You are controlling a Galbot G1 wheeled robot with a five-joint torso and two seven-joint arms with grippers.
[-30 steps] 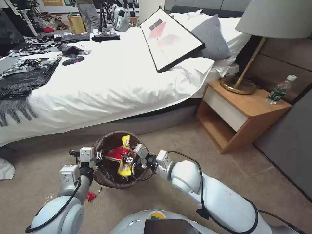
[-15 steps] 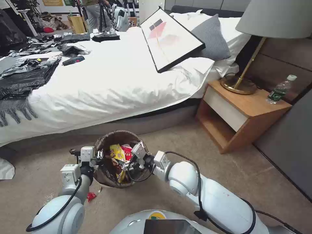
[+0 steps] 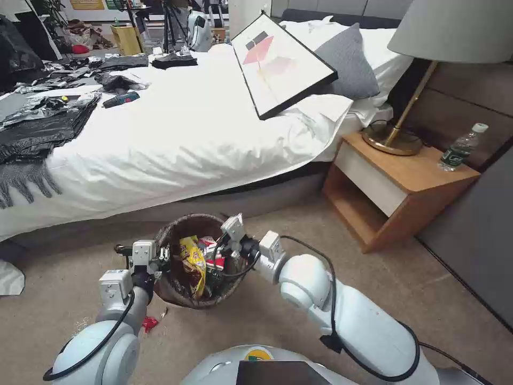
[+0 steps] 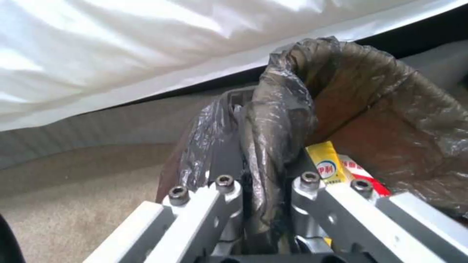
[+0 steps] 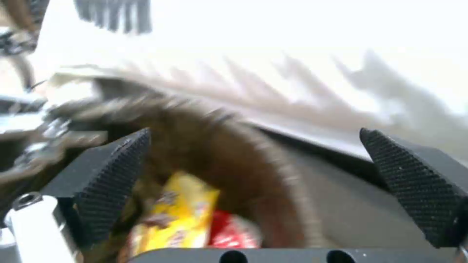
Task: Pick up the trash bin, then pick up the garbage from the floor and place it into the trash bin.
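Note:
The trash bin (image 3: 184,220), lined with a crinkled brown-black bag, hangs just above the carpet in front of the bed. My left gripper (image 3: 163,258) is shut on its near-left rim; the left wrist view shows my left gripper (image 4: 261,149) clamping the folded bag of the bin (image 4: 380,95). Garbage lies inside: a yellow wrapper (image 3: 193,263) and a red-white pack (image 3: 215,260), also seen in the right wrist view. My right gripper (image 3: 220,247) hovers open over the bin's right rim, its pads (image 5: 113,171) wide apart and holding nothing. A small red scrap (image 3: 149,323) lies on the carpet.
The bed (image 3: 176,139) stands close behind the bin, its sheet hanging low. A wooden nightstand (image 3: 398,184) with a lamp (image 3: 393,140) and a water bottle (image 3: 459,145) is at the right. Something white (image 3: 8,278) lies on the floor at the far left.
My right gripper let go of the yellow wrapper, which dropped into the bin. The gripper then rose and drew back toward the bin's right rim. The left gripper kept its hold.

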